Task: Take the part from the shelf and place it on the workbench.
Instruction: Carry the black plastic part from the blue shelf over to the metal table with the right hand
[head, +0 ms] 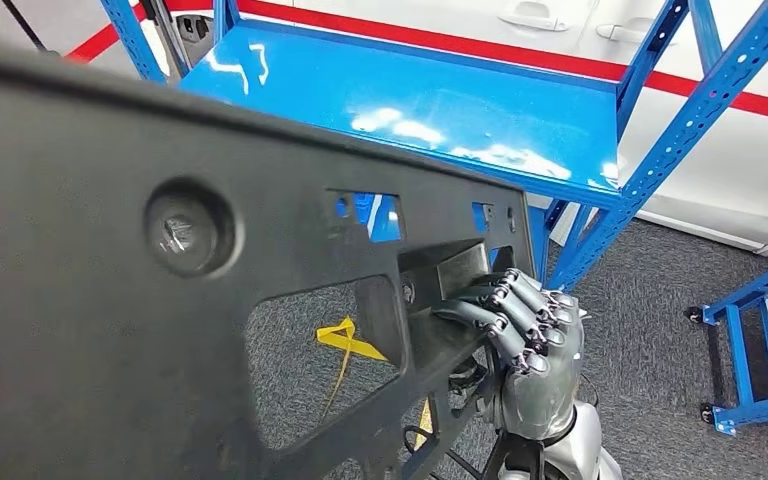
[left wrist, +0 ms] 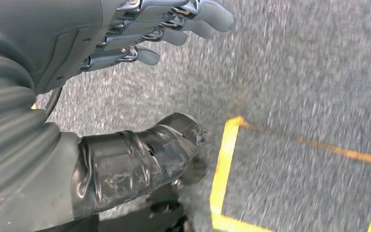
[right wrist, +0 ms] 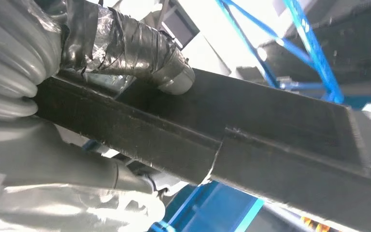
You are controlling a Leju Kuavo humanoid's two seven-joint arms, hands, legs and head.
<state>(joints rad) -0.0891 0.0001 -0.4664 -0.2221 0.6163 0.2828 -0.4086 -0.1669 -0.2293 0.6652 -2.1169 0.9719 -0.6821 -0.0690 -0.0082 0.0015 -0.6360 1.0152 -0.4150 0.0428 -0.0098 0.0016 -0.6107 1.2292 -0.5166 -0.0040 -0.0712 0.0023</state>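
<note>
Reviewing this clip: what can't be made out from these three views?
- Black part: its left and lower ends are cut off by the head view's edges.
- Right hand: the part hides its thumb in the head view.
- Blue shelf: the part hides its front left.
- Left hand: holds nothing; floor beneath is motion-blurred.
- Workbench: cannot be identified.

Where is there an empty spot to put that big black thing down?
The blue shelf top looks bare between its blue uprights. The grey carpet right of the uprights is open too. Near the right hand it is crowded: the black part blocks most of the head view.
</note>
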